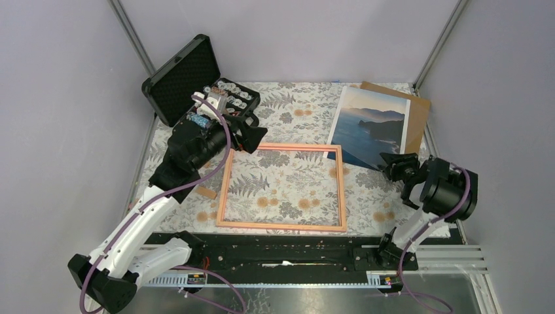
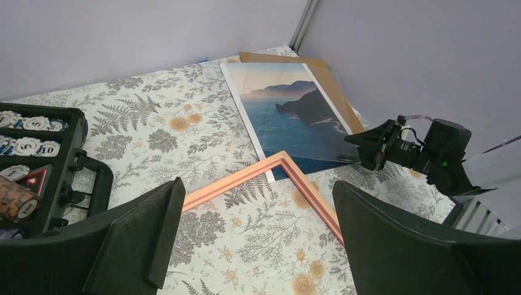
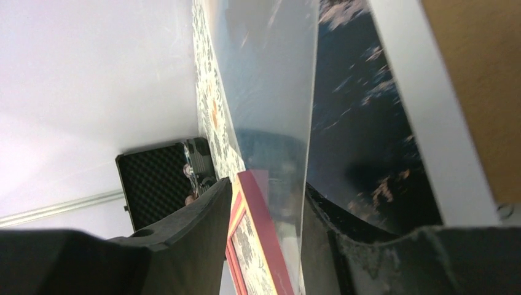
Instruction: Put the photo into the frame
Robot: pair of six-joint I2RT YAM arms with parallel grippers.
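The frame [image 1: 282, 226], a thin pinkish-orange border, lies flat mid-table; it also shows in the left wrist view [image 2: 239, 182]. The photo [image 1: 370, 124], a blue sea-and-mountain print, lies at the back right, its near corner at the frame's far right corner. A clear sheet [image 3: 270, 74] lies over the photo [image 2: 295, 117] with its near edge raised. My right gripper [image 1: 391, 166] is open around that raised edge; the sheet rests against one finger [image 3: 344, 246]. My left gripper [image 2: 258, 203] is open and empty, hovering over the frame's far left corner [image 1: 252, 137].
A brown backing board [image 1: 419, 111] lies under the photo in the back right corner. An open black foam-lined case [image 1: 186, 75] with poker chips stands at the back left. A small wooden piece [image 1: 207, 193] lies left of the frame. Walls close in at the back, left and right.
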